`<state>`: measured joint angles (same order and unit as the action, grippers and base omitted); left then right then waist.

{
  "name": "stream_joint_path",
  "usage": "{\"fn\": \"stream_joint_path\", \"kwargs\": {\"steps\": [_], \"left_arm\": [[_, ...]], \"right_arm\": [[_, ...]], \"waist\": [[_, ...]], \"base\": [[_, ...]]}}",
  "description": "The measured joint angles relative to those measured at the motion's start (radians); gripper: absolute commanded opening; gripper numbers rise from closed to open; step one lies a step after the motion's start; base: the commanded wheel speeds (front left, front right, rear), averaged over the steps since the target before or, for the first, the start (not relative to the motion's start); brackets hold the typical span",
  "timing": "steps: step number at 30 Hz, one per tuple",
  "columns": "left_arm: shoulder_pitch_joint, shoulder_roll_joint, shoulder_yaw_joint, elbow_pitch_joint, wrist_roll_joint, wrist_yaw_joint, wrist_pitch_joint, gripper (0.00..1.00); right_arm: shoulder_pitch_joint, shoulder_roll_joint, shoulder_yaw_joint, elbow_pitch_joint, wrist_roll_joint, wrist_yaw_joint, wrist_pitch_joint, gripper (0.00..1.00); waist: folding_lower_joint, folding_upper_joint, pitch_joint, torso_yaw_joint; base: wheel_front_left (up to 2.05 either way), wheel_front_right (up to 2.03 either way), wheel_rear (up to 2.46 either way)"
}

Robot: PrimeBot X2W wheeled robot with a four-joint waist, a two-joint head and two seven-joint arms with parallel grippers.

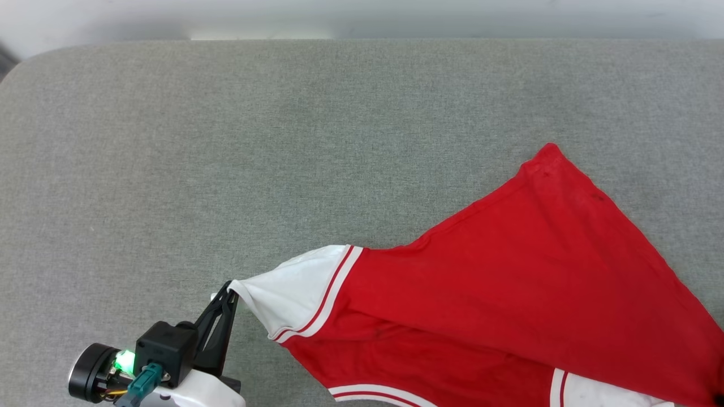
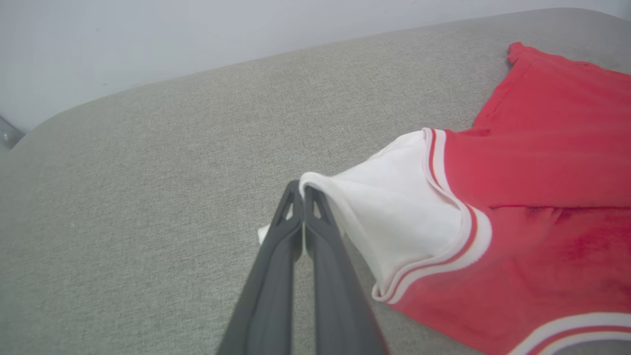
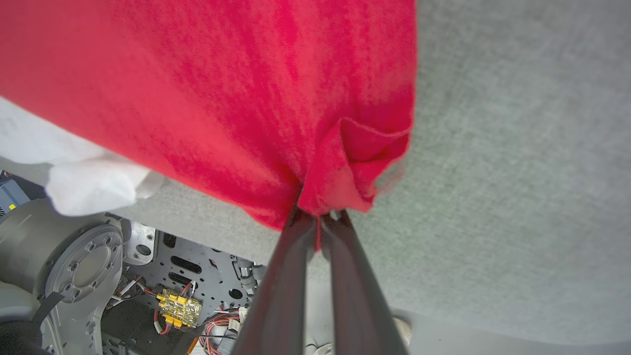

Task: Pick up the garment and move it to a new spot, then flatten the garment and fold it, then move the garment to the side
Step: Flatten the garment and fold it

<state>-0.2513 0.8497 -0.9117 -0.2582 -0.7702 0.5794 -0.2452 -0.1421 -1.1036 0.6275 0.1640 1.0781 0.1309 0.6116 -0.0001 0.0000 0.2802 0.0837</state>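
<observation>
The garment (image 1: 509,282), a red jersey with white sleeves and red-striped white trim, lies stretched across the right half of the grey table (image 1: 226,141). My left gripper (image 1: 229,291) at the lower left is shut on the tip of a white sleeve (image 2: 394,197), its fingertips pinching the cloth in the left wrist view (image 2: 301,190). In the right wrist view my right gripper (image 3: 318,214) is shut on a bunched red corner of the garment (image 3: 246,98), near the table's front edge. The chest lettering is hidden.
The grey fabric-covered table runs back to a pale wall (image 1: 362,17), with bare surface on the left and far side. Below the table's near edge, the robot's base with metal plates and wiring (image 3: 148,276) shows in the right wrist view.
</observation>
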Motion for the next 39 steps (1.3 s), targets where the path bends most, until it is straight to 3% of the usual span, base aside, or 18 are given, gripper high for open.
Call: {"fn": "stream_joint_path", "kwargs": {"steps": [9,14,19,25,34,39], "left_arm": [[0.001,-0.003,-0.006,-0.004,-0.001,0.0,0.003,0.0],[-0.011,-0.015,-0.015,-0.006,0.007,-0.007,0.006,0.0],[-0.045,-0.033,-0.026,-0.001,0.029,-0.021,0.014,0.0],[-0.094,-0.071,-0.041,0.013,0.05,-0.042,0.021,0.0],[-0.146,-0.112,-0.045,0.04,0.069,-0.061,0.02,0.0],[-0.163,-0.133,-0.045,0.059,0.072,-0.071,0.014,0.0]], "right_arm": [[-0.122,-0.029,-0.242,-0.179,-0.06,0.0,-0.007,1.0],[-0.249,-0.017,-0.294,-0.284,-0.109,0.0,0.125,1.0],[-0.436,0.079,-0.211,-0.286,-0.202,0.0,0.315,1.0],[-0.668,0.194,-0.09,-0.165,-0.282,0.0,0.464,1.0],[-0.865,0.334,0.03,0.073,-0.339,0.0,0.491,1.0],[-0.887,0.332,0.131,0.123,-0.336,0.0,0.48,1.0]], "waist": [[0.0,0.0,-0.013,0.002],[0.0,0.0,0.012,0.016],[0.0001,0.0,0.05,0.041],[0.0001,0.0,0.108,0.076],[0.0002,0.0,0.208,0.127],[0.0002,0.0,0.243,0.152]], "base": [[0.0,0.0,0.0],[0.0,0.0,0.0],[0.0,0.0,0.0],[0.0,0.0,0.0],[0.0,0.0,0.0],[0.0,0.0,0.0]]}}
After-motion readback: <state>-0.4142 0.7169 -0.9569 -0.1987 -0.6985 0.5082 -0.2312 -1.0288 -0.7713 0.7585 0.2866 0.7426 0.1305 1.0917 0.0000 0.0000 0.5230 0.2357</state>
